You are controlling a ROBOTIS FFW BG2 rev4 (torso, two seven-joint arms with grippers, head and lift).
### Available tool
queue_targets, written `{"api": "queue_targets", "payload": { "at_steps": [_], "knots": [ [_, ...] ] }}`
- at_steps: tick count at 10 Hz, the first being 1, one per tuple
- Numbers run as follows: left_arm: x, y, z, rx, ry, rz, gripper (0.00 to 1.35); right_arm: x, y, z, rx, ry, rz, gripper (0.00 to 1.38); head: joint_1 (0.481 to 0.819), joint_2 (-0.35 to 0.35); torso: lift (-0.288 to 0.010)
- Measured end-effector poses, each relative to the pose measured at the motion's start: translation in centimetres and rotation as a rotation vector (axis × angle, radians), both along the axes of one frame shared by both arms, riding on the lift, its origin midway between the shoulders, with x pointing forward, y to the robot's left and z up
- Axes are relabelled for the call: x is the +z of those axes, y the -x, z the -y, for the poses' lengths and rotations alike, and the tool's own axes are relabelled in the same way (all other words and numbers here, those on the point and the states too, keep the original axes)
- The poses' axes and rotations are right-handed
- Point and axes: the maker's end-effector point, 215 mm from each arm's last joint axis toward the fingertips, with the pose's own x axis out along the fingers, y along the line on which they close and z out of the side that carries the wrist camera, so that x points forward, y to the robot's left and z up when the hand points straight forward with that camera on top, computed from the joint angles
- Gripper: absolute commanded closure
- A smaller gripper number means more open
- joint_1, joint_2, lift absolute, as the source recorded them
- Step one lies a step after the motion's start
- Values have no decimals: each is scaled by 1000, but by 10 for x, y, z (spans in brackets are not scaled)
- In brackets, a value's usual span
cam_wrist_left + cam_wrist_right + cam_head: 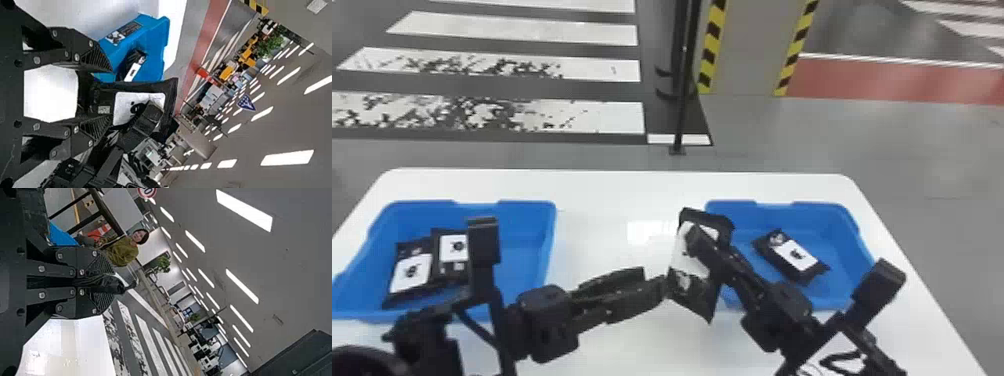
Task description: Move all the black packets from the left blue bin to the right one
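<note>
Clamped on one black packet (693, 299), my right claw (107, 283) pinches it flat between two fingers near its upper end. My left claw (110, 95) has its fingers spread apart at the packet's other end; whether they touch it I cannot tell. I take this for a hand-over, with the right side bearing the load.

Under everything is the white table (612, 187). Toward its left edge sits the left bin (519, 262); toward its right edge, the right bin (849, 272). What I hold hangs tilted over the right bin's left edge, its lower end out over the bare table between the bins.

Two more packets lie side by side in the left bin, the wider-looking one (409, 275) nearer the table's left edge, its neighbour (448, 252) close against it. At least one packet (792, 256) already lies in the right bin.

By their look, these are light, thin and soft, with a slick skin and ends that could fold. Held near one end, mine may droop, swing or catch the bin's rim, so I should draw it clear of my left fingers, bring it well inside, then lower it. For the next two, I'd pinch across the body near the middle, firm but not crushing, as the smooth white label (686, 260) may let my fingers slide.
</note>
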Motion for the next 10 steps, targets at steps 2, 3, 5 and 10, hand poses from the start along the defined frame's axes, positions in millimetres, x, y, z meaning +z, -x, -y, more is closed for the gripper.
{"api": "queue_targets", "payload": {
  "at_steps": [2, 3, 5, 10],
  "knots": [
    [2, -12, -33, 77, -19, 20, 167, -15, -30, 33, -50, 42, -7, 1280, 695, -108, -140],
    [3, -19, -54, 124, -38, 33, 167, -25, -47, 52, -76, 80, -11, 1280, 695, -105, -140],
    [2, -29, -94, 213, -70, 45, 167, -59, -83, 98, -143, 198, -53, 1187, 695, -101, -140],
    [-12, -48, -176, 392, -198, 54, 167, -79, -104, 210, -364, 462, -62, 131, 695, -132, -140]
  ]
}}
